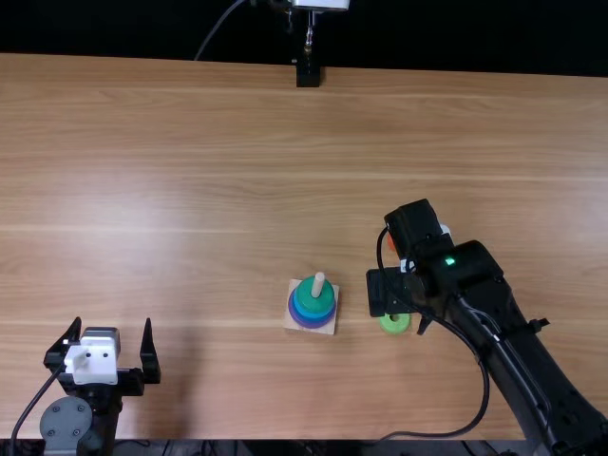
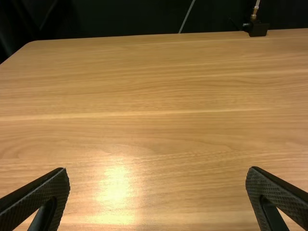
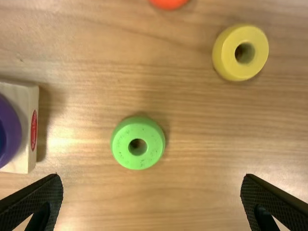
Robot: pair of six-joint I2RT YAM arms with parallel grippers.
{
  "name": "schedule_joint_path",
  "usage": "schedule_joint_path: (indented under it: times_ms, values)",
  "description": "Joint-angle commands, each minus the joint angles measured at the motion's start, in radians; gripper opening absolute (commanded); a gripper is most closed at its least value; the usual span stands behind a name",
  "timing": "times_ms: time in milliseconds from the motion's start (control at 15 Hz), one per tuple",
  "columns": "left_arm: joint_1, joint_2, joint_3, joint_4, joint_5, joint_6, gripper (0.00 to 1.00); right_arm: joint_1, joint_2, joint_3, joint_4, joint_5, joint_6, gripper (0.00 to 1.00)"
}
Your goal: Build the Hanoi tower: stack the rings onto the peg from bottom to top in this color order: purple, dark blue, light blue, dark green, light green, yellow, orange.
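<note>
Base: wooden block on the tabletop, nearer its near edge than its far edge, sitting between the two hands.
Peg: upright, tip clear above the rings.
Stack: four on, bottom to top: purple ring, dark blue ring, light blue ring, dark green ring.
Light green: ring flat on the tabletop, hole up, to the right of the base. Closest to the base of the loose ones.
Yellow: ring flat, hole up, farther right and farther from the near edge than light green.
Orange: ring, cut off by the right wrist view's border. Farther from the near edge than light green; partly under the arm in the top view.
Right hand: over the tabletop by the light green ring, fingers wide apart, nothing gripped.
Left hand: near the near edge, well left of the base, fingers spread, gripping nothing.
Far edge: black mount with a metal rod standing up from it.
</note>
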Motion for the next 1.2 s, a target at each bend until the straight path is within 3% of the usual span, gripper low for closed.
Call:
schedule_joint_path:
  times_ms: [0, 133, 200, 533, 667, 1000, 1133]
  values:
    - [0.013, -0.011, -0.107, -0.066, -0.001, 0.002, 1.0, 0.004, -0.019, -0.01, 0.0, -0.052, 0.016, 1.0]
    - [0.013, -0.011, -0.107, -0.066, -0.001, 0.002, 1.0, 0.004, -0.018, -0.021, 0.004, -0.168, 0.08, 1.0]
    - [0.013, -0.011, -0.107, -0.066, -0.001, 0.002, 1.0, 0.004, -0.018, -0.033, 0.008, -0.19, 0.095, 1.0]
    - [0.013, -0.011, -0.107, -0.066, -0.001, 0.002, 1.0, -0.008, 0.038, -0.095, 0.013, -0.179, 0.088, 1.0]
    - [0.013, -0.011, -0.107, -0.066, -0.001, 0.002, 1.0, -0.008, 0.065, -0.105, 0.043, -0.159, 0.084, 1.0]
    - [0.013, -0.011, -0.107, -0.066, -0.001, 0.0, 1.0, -0.042, 0.142, -0.107, 0.118, -0.083, 0.077, 1.0]
    - [0.013, -0.011, -0.107, -0.066, -0.001, 0.002, 1.0, -0.063, 0.145, -0.125, 0.133, -0.078, 0.077, 1.0]
